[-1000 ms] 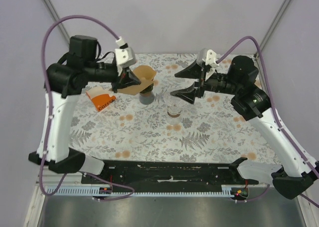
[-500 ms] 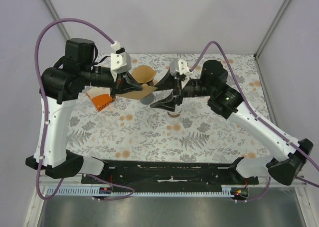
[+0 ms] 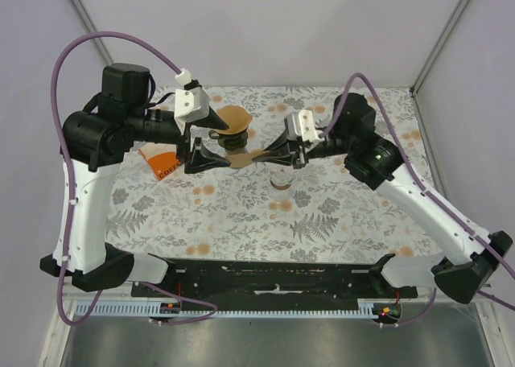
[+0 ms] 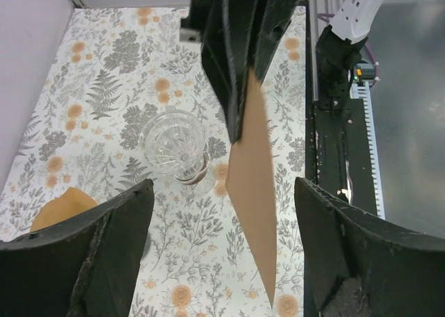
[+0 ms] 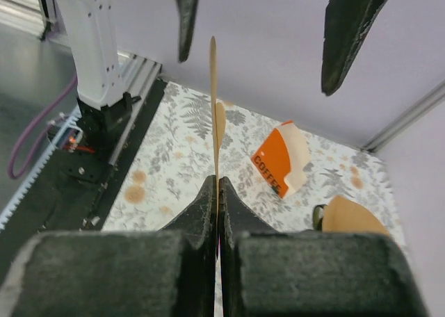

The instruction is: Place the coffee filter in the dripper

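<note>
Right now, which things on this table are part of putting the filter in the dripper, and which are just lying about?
In the job: coffee filter, pinched in the shut right gripper; glass dripper; open left gripper.
Lying about: orange coffee packet; brown paper cone, perhaps spare filters.

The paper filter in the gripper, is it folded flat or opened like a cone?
Folded flat. The coffee filter shows only as a thin edge from the right wrist, pinched in the shut right gripper.
</note>
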{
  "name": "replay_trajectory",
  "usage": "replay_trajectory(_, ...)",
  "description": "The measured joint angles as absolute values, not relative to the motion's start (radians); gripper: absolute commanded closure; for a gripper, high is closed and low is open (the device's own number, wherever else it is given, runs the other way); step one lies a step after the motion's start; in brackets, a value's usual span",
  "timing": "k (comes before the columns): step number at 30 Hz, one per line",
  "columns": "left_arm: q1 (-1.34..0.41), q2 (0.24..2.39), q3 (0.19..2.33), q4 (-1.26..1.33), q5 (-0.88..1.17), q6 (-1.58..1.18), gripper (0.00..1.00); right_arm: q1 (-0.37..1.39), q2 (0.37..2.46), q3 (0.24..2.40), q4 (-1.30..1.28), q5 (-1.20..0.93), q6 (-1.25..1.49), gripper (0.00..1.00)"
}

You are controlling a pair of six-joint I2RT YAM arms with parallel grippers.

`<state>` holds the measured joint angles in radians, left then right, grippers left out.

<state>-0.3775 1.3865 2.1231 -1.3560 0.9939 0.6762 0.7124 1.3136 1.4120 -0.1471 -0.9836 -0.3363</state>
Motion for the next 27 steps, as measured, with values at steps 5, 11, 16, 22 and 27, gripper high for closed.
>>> replay_trajectory(5, -0.377, 1.363, 2.132, -1.356, 0.960, 0.678, 0.10, 0.696, 1.201, 1.428, -0.422, -0.991, -0.758, 1.00)
replay_trajectory(11, -0.377, 1.359, 2.090, -1.336, 0.972, 0.605, 0.09, 0.698, 1.228, 1.608, -0.768, -0.989, -1.205, 1.00)
replay_trajectory(16, -0.404, 1.407, 2.006, -1.295, 1.046, 0.547, 0.08, 0.698, 1.256, 1.648, -0.918, -0.991, -1.455, 1.00)
replay_trajectory(22, -0.526, 1.479, 1.947, -1.268, 1.053, 0.523, 0.07, 0.698, 1.307, 1.699, -0.977, -0.994, -1.611, 1.00)
replay_trajectory(27, -0.577, 1.485, 1.921, -1.254, 1.055, 0.522, 0.07, 0.698, 1.313, 1.708, -0.987, -1.003, -1.670, 1.00)
